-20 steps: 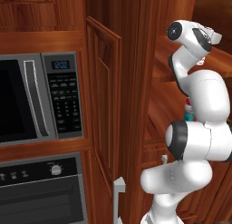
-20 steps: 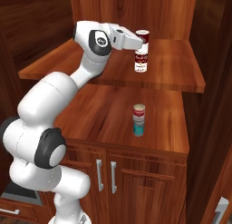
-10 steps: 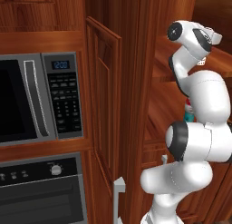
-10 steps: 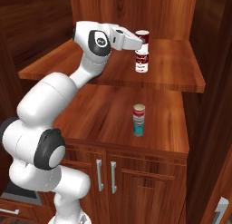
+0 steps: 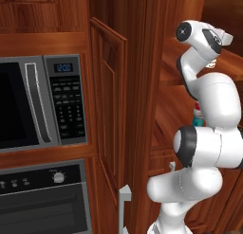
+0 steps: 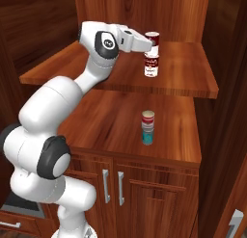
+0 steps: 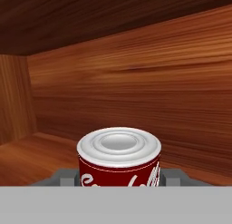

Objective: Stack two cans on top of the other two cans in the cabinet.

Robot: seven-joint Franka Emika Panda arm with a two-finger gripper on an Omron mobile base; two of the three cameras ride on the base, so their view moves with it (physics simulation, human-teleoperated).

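The hand (image 6: 148,46) reaches level over the upper shelf (image 6: 183,78) of the cabinet (image 6: 144,10) and is closed on a red can (image 6: 152,39), gripping it by its sides. In the hand view that can (image 7: 119,157) sits between the fingers, its pale ribbed top facing the camera and white lettering on its dark red wall, with the cabinet's wooden back wall (image 7: 136,91) behind it. The right base view shows the held can directly above a soup can (image 6: 151,66), dark red above and white below, which stands upright on the upper shelf; whether the two touch cannot be told. On the lower shelf (image 6: 116,126), nearer the front and well apart from the hand, a second stack stands upright: a white can (image 6: 148,120) with a red band rests on top of a teal can (image 6: 147,135). Below that shelf are two closed doors with pale vertical handles (image 6: 112,187). In the left base view the arm rises past the open panelled door (image 5: 110,105), a sliver of the teal can (image 5: 197,118) shows beside the arm, and a microwave (image 5: 42,103) sits above an oven (image 5: 42,200) at the left.
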